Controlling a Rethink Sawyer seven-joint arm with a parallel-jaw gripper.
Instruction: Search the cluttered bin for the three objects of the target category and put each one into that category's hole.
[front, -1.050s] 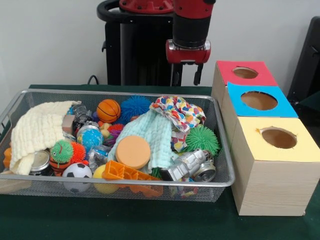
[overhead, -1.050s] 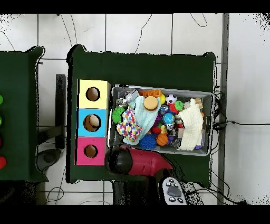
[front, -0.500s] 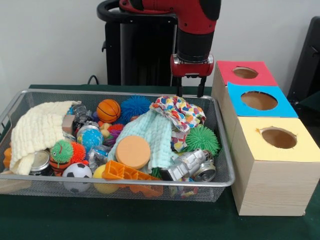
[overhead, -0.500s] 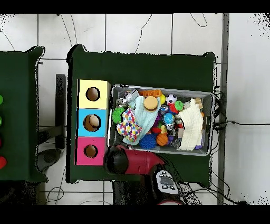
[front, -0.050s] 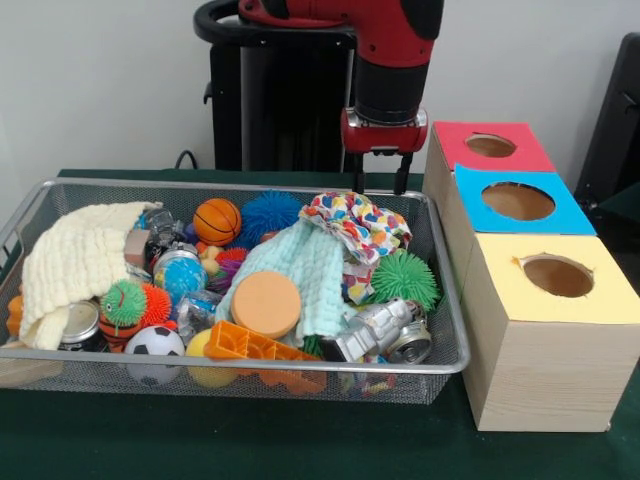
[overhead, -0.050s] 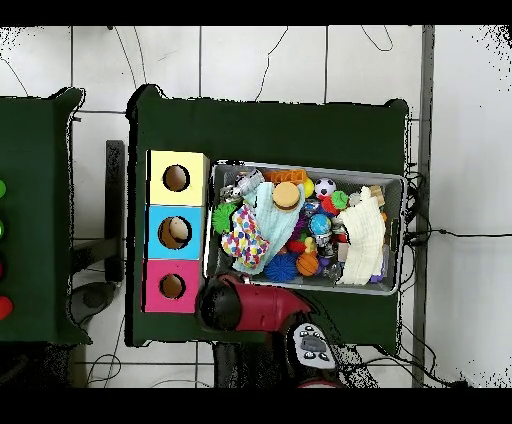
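A wire mesh bin (front, -0.050s: 250, 368) (overhead, -0.050s: 404, 230) holds a heap of toys, cloths and cans. At its far right corner lies a multicoloured patterned cloth (front, -0.050s: 360, 222) (overhead, -0.050s: 243, 240), next to a mint cloth (front, -0.050s: 300, 262) and a green spiky ball (front, -0.050s: 405, 277). My gripper (front, -0.050s: 379, 184) hangs open and empty just above the bin's far rim, behind that patterned cloth. In the overhead view the red arm (overhead, -0.050s: 255, 305) covers the gripper. Right of the bin stand three boxes with round holes: red (front, -0.050s: 455, 140) (overhead, -0.050s: 157, 287), blue (front, -0.050s: 565, 215) (overhead, -0.050s: 157, 232) and yellow (front, -0.050s: 500, 290) (overhead, -0.050s: 160, 165).
Also in the bin: a cream cloth (front, -0.050s: 75, 260), a basketball (front, -0.050s: 217, 220), a blue spiky ball (front, -0.050s: 268, 212), an orange disc (front, -0.050s: 266, 303), a soccer ball (front, -0.050s: 154, 343), a silver robot toy (front, -0.050s: 375, 330), an orange plastic grid (front, -0.050s: 245, 345) and cans (front, -0.050s: 80, 325).
Over the last second the arm came down, bringing the gripper to the bin's far rim. It has held still for the last half second.
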